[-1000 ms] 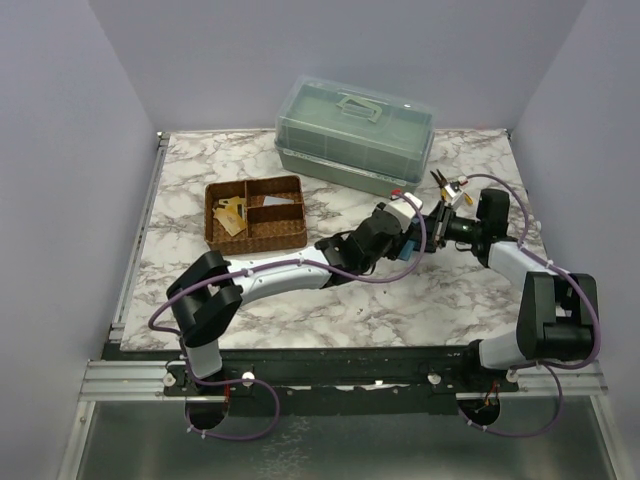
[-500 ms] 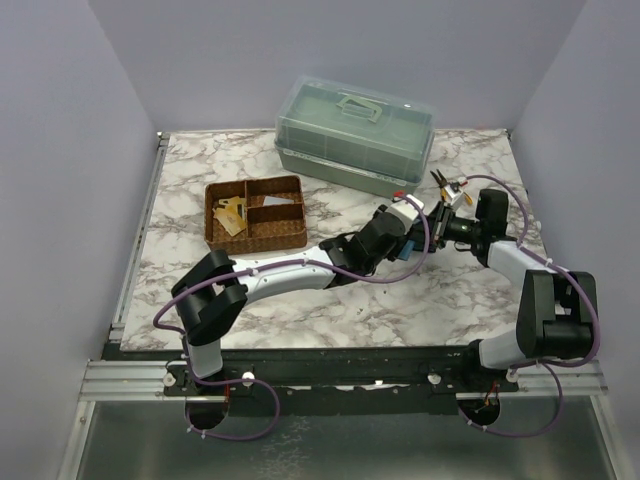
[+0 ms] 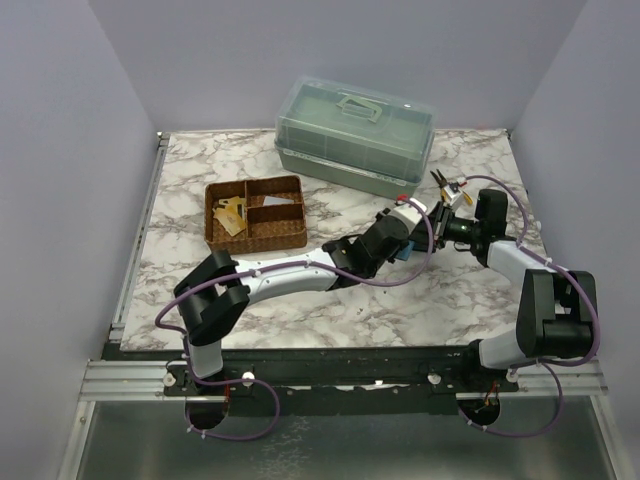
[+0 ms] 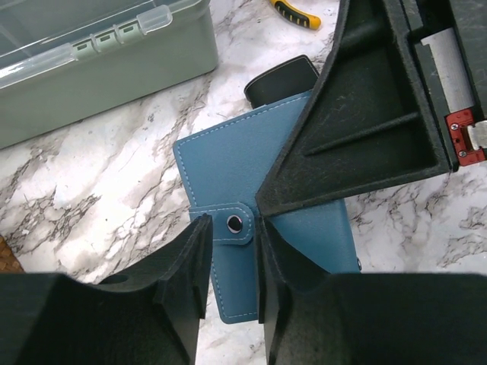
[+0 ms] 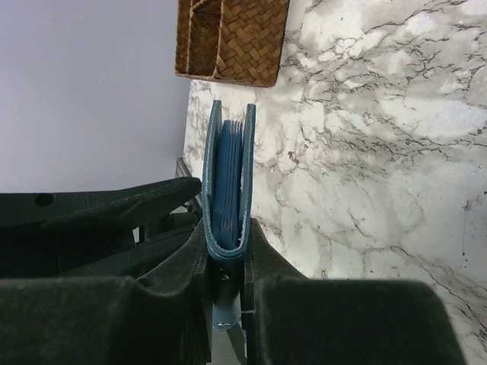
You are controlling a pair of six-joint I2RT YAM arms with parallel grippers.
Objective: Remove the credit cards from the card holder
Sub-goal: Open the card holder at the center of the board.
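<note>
Since a second ago the left arm has reached a little further to the right, so the left gripper (image 4: 232,230) is now directly at the card holder (image 4: 228,163), which stays off the table (image 4: 99,175) in the right gripper (image 5: 227,252). The right jaws are closed firmly on the folded lower edge of the holder, which stands on edge and is not opened. The left jaws leave only a narrow gap, and the snap tab (image 4: 232,223) sits in this gap; I cannot tell if they already pinch it. I think the step in hand is to undo the snap, and no cards are visible yet, only blue layers. The right finger covers much of the holder, so there is little room for the left one. A black wallet (image 4: 281,80) lies just behind, pliers (image 4: 293,14) further back, and a green box (image 3: 355,135) at the far side. The basket (image 3: 262,243) has some tan pieces (image 3: 230,215) in its left compartment.
</note>
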